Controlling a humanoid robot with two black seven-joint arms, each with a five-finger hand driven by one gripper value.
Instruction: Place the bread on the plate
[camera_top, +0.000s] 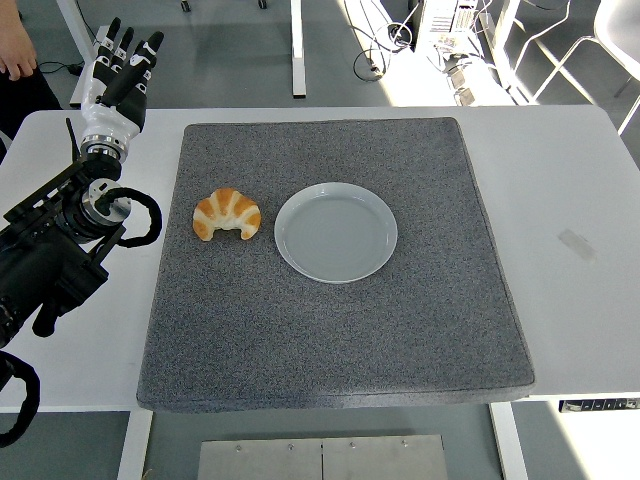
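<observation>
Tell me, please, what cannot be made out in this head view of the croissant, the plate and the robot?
- The right robot hand: outside the head view altogether.
- The person at the top left: cut off by the picture's edge; only a hand and dark clothing show.
- The golden curved croissant on the grey felt mat: its underside is hidden.
- The round pale grey plate: its material is unclear.
- The raised left robot hand: holds nothing; its palm faces away.

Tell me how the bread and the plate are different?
The bread is golden brown with pale stripes; the plate is plain pale grey. The bread is a curved crescent; the plate is round. The bread is smaller and puffy; the plate is wider and flat, with nothing on it. Both lie side by side on the grey mat, close but not touching.
</observation>
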